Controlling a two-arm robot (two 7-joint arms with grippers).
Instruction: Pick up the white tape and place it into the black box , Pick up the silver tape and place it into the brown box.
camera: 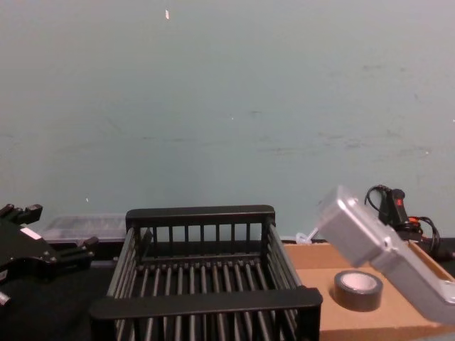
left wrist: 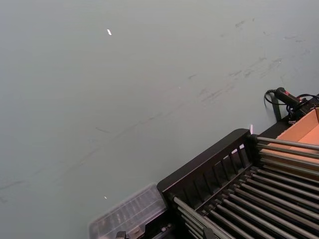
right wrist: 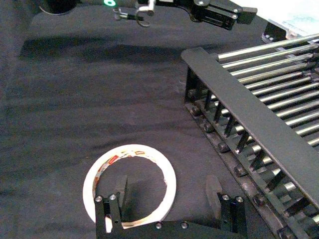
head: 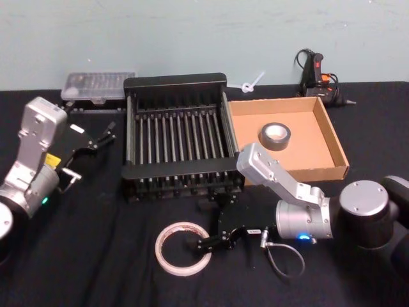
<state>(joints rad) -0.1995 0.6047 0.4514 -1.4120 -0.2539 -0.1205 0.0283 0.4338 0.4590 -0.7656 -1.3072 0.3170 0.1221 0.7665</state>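
Two tape rolls, two boxes and two grippers are in play, all placed here against the black box [head: 174, 136], which stands mid-tabletop. One white tape [head: 184, 249] lies flat on the black cloth of the tabletop [head: 96, 256] just in front of the black box. The right gripper [right wrist: 169, 191] sits low over that ring, jaws spread, one finger inside the ring and one outside its rim, not yet closed. One silver tape [head: 275, 136] rests inside the brown box [head: 332, 137], which touches the black box's right side. The left gripper [head: 101, 139] hovers left of the black box, jaws released. One clear plastic container [head: 97, 87] lies behind its left corner.
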